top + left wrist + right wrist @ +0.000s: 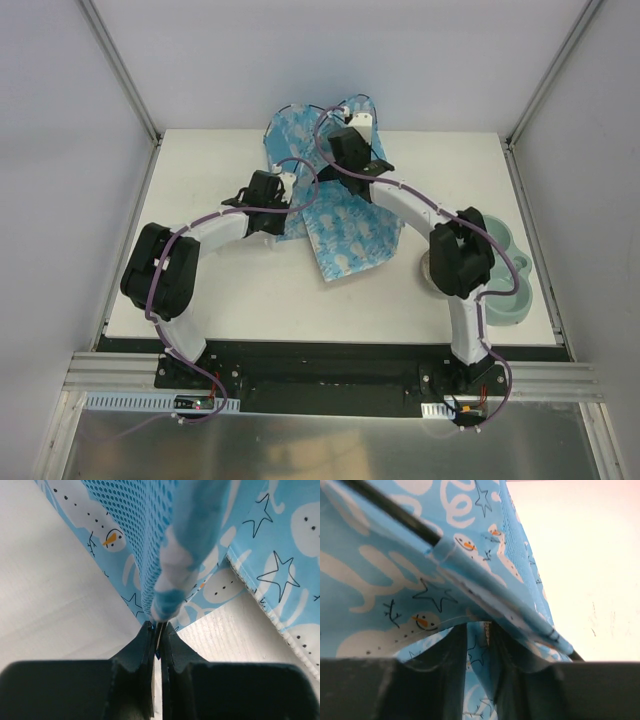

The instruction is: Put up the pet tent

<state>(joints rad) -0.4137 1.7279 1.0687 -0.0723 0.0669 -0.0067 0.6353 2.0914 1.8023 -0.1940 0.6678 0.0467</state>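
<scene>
The left gripper [157, 630] is pinched onto the tent [187, 545] hem rising straight ahead; the right gripper [477, 630] is opening on its farther side.

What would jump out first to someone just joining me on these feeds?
The snowman-print blue pet tent lies crumpled at the far middle of the table, with a black pole showing in its sleeve. Both arms are on it: the left gripper is pinched shut on a fabric edge, and the right gripper has a fold between its fingers. A pale green double bowl sits at the table's right edge.
</scene>
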